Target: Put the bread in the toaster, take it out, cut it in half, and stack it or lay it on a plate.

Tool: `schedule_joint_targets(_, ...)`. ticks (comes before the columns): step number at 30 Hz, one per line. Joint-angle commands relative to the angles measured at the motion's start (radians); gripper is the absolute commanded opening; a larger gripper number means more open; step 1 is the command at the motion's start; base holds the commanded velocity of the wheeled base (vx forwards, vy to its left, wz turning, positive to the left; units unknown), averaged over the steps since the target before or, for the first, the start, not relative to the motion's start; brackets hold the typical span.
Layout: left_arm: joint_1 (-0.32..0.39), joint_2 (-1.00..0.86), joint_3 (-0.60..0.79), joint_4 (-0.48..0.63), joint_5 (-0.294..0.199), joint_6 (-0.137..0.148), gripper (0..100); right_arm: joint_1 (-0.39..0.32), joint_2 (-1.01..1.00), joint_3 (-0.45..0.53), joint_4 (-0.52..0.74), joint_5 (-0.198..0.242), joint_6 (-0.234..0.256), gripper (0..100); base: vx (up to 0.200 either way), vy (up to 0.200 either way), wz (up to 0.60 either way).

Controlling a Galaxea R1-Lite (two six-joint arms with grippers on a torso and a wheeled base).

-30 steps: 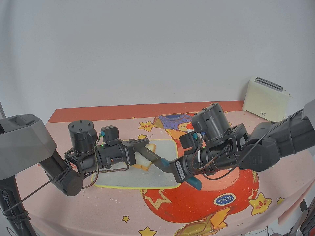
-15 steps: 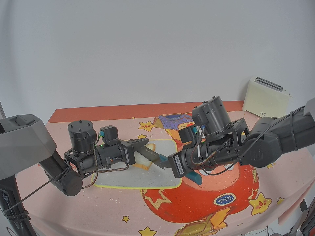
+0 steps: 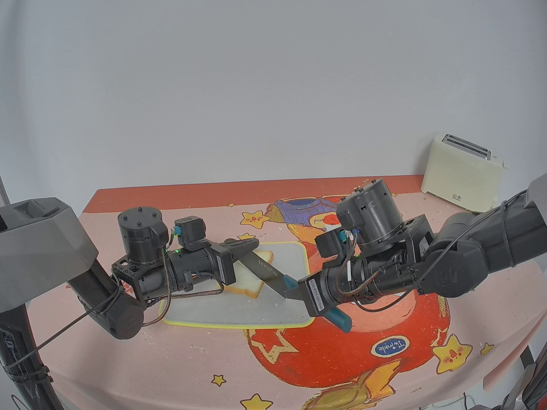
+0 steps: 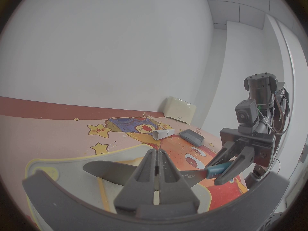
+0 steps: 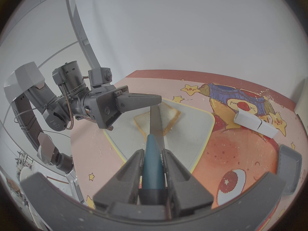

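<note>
Bread slice: flat on cutting board. Knife: blade across slice, teal handle clamped in right hand. Left hand: fingers pressed together, holding nothing, tip over slice. Toaster: surface's far-right corner.

Right claw drew the knife back (sawing stroke), bread perhaps nudged
</note>
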Motion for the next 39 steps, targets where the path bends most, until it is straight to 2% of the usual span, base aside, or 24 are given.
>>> schedule_joint_targets(1, 0.003, 0.006, 0.007, -0.002, 0.000, 0.000, 0, 0.000, -0.004, -0.021, 0.002, 0.000, 0.006, 0, 0.000, 0.000, 0.00)
schedule_joint_targets(14, 0.005, 0.022, 0.010, -0.003, 0.000, 0.002, 0, 0.002, -0.007, -0.087, 0.014, 0.000, 0.010, 0, 0.000, 0.000, 0.00)
schedule_joint_targets(26, 0.003, 0.013, 0.006, -0.003, -0.002, 0.000, 0, -0.001, 0.006, 0.002, 0.000, 0.000, 0.013, 0, 0.000, 0.000, 0.00)
schedule_joint_targets(39, 0.014, 0.029, 0.013, -0.003, 0.001, 0.000, 0, 0.000, -0.007, -0.034, 0.005, 0.000, 0.012, 0, 0.000, 0.000, 0.00)
